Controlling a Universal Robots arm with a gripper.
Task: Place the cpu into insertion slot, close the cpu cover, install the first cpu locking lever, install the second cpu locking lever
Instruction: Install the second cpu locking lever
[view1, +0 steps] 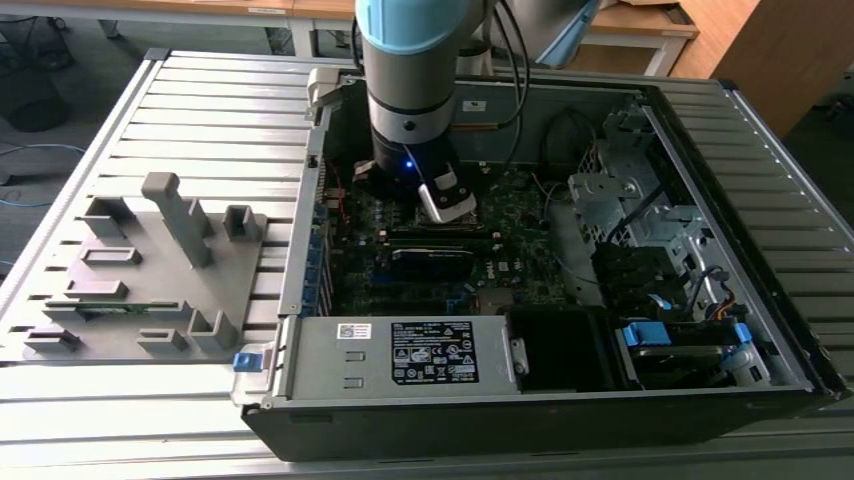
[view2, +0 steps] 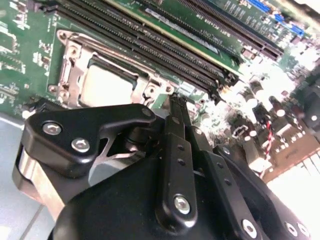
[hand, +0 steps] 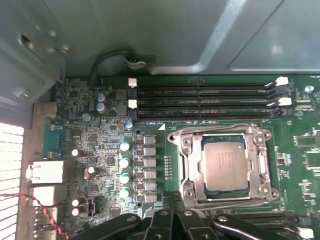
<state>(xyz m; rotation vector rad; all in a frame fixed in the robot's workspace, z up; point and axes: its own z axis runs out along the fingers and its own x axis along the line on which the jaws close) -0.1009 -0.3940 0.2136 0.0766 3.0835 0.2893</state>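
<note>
The cpu (hand: 225, 164) is sitting in the insertion slot (hand: 188, 192) under the cpu cover (hand: 263, 165). The gripper (view2: 172, 102), apparently pinched together and empty, is hovering at six o'clock; descending off-line risks scraping the board.

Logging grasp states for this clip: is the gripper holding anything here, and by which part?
Nothing is held. The black gripper is shut with nothing between its fingers, beside the silver square cpu cover, which lies closed over the grey-topped cpu.
</note>
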